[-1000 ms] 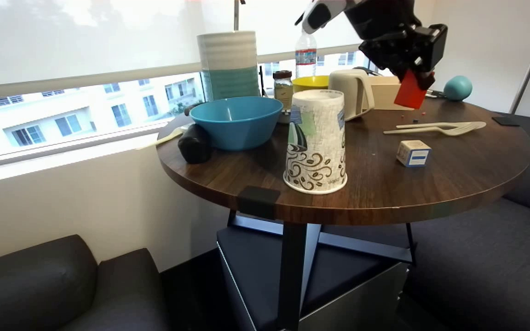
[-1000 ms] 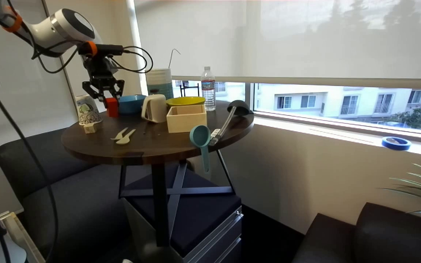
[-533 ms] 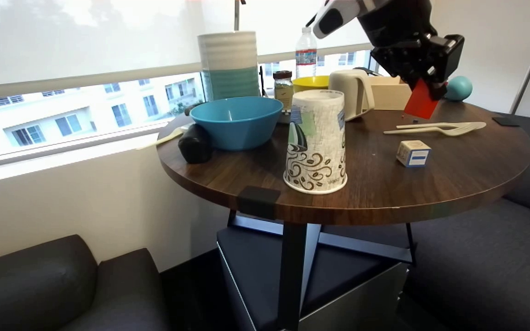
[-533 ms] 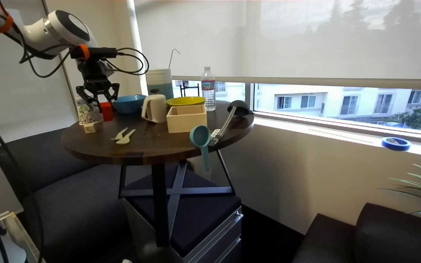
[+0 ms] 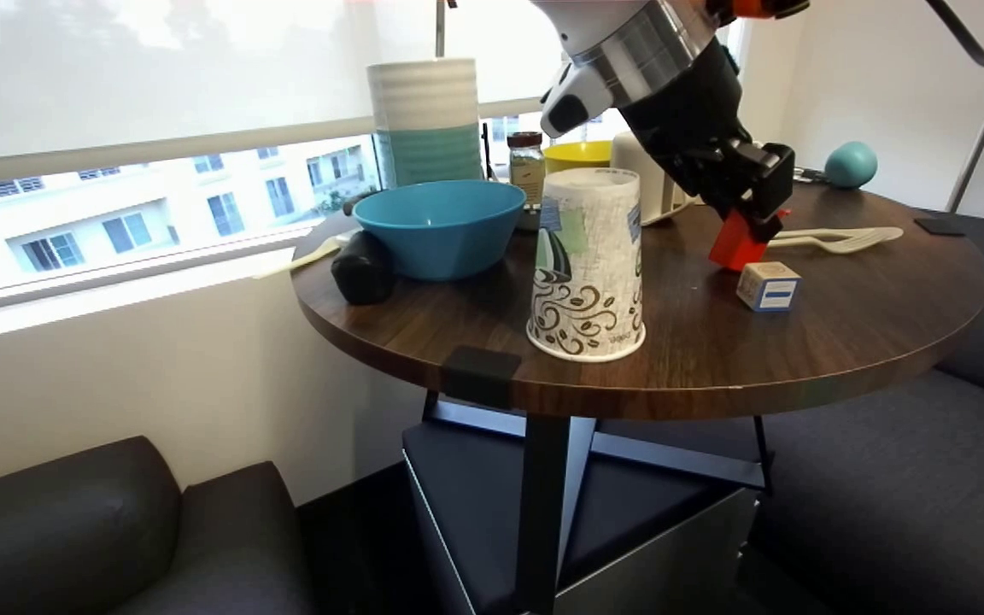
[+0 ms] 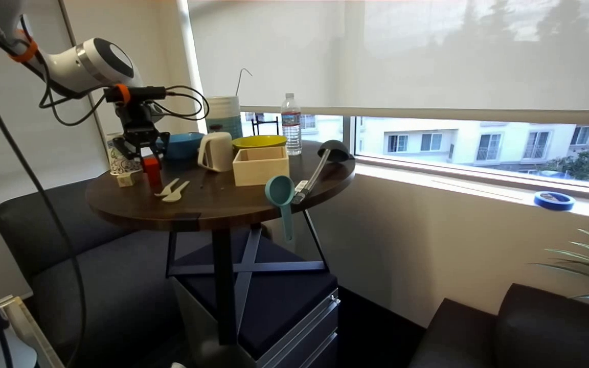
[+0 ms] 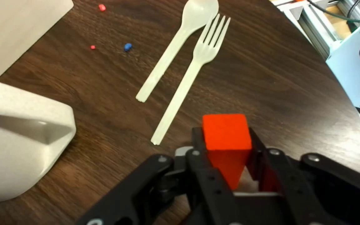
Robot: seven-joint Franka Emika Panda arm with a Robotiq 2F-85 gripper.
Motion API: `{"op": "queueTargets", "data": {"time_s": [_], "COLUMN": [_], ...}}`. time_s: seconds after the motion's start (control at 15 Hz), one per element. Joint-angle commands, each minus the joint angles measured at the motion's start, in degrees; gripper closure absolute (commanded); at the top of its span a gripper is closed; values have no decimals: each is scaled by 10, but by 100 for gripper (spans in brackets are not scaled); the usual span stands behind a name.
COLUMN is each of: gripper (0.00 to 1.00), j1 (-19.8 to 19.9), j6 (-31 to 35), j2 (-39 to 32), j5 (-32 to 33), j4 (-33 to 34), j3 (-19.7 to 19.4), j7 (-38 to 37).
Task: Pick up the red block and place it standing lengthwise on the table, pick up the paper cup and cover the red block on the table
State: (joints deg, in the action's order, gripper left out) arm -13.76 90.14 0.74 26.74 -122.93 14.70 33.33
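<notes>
The red block (image 7: 228,134) is gripped between the black fingers (image 7: 198,139) of my gripper (image 7: 226,137), one pad on each side. In an exterior view the block (image 5: 735,245) leans with the gripper (image 5: 752,224), low over the table (image 5: 671,376), just behind the small cube. Another angle has the block (image 6: 153,172) hanging nearly upright under the gripper (image 6: 152,156); whether its lower end touches the wood I cannot tell. The paper cup (image 5: 586,265) stands upside down, wide rim on the table, apart from the block. The wrist view does not show the cup.
A small grey-white cube (image 5: 768,286) sits close to the block. A pale fork (image 7: 187,78) and spoon (image 7: 177,40) lie beside it. Nearby are a pale pitcher (image 6: 216,152), a blue bowl (image 5: 441,226), a wooden box (image 6: 261,166) and a yellow bowl (image 6: 259,141).
My gripper has come down with the red block still in it, after a brief sideways shift and return, and the block is now close to the small cube. The cup has not moved.
</notes>
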Motion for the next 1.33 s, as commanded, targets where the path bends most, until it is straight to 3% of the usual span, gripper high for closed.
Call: {"op": "queueTargets", "data": {"time_s": [0.0, 0.47, 0.53, 0.6, 0.73, 1.07, 1.27], "gripper": [92, 92, 71, 42, 34, 1, 0], "j1": [-7, -12, -13, -14, -13, -8, 1], "j6": [-9, -31, -36, -36, -35, -31, -45], "j2": [-48, -81, -82, -81, -76, -37, 7], "j5": [7, 29, 30, 32, 29, 27, 3], "j4": [44, 77, 79, 79, 76, 55, 57], "j3": [4, 8, 8, 9, 9, 7, -1], "j7": [-23, -22, -21, -20, -17, -13, 11]}}
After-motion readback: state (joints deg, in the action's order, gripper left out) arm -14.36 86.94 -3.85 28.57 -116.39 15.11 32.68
